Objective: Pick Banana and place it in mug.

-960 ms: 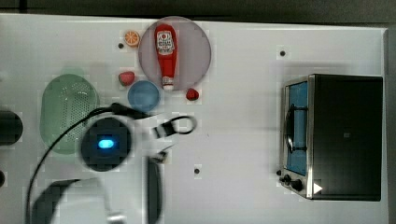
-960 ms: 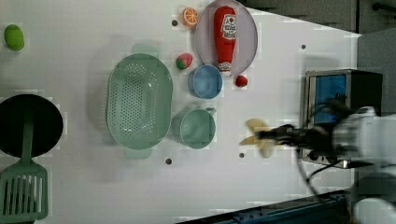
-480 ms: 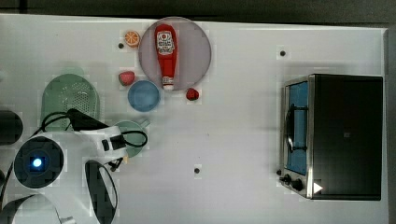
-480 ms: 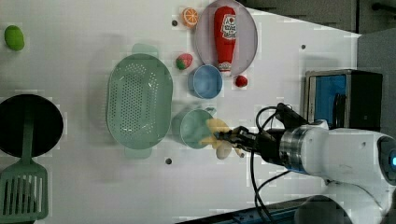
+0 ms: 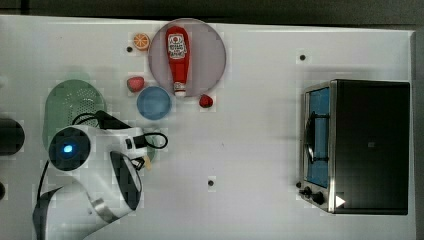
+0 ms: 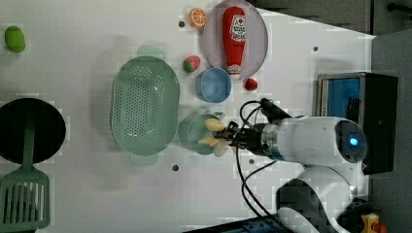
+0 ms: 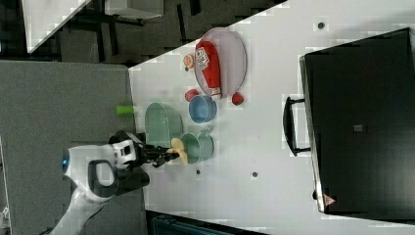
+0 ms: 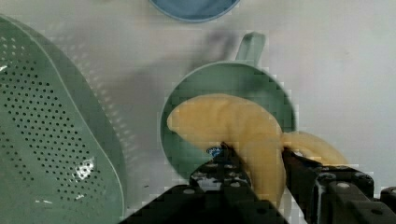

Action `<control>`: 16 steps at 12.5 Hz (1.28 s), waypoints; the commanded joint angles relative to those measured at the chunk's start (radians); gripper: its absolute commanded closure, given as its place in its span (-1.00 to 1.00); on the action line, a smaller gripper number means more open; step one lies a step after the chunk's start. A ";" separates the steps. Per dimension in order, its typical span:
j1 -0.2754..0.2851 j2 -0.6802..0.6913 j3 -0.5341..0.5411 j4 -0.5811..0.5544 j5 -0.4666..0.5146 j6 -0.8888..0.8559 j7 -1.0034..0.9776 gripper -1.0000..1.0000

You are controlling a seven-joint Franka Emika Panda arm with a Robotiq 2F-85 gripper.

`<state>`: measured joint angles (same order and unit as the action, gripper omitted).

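Note:
The pale-yellow banana is pinched between the black fingers of my gripper, which is shut on it. It hangs over the open top of the teal-green mug, and its curved end reaches across the rim. In the left view the banana overlaps the mug on the left view's right side, with the gripper just behind it. The right view has the banana at the left edge of the mug, held by the gripper.
A pale-green colander sits close beside the mug. A blue bowl, a strawberry and a ketchup bottle on a plate lie beyond it. A toaster oven stands at the top view's right, and a black pan and spatula at the left view's left.
The arm carried the banana toward the left view's left, from open table beside the mug to over the mug's opening. The grip on the banana has held.

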<state>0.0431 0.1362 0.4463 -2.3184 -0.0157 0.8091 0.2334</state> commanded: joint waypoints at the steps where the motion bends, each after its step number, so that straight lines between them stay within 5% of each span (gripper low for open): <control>1: 0.011 -0.023 -0.001 -0.003 0.011 0.055 0.070 0.15; 6: 0.011 -0.016 -0.010 -0.011 0.011 0.068 0.074 -0.99; 10: -0.001 -0.073 -0.053 0.031 0.015 0.045 0.074 -1.00; 16: -0.031 -0.288 -0.279 0.224 0.016 -0.409 0.036 -1.00</control>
<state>0.0453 -0.0870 0.2302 -2.1328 -0.0116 0.4622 0.2473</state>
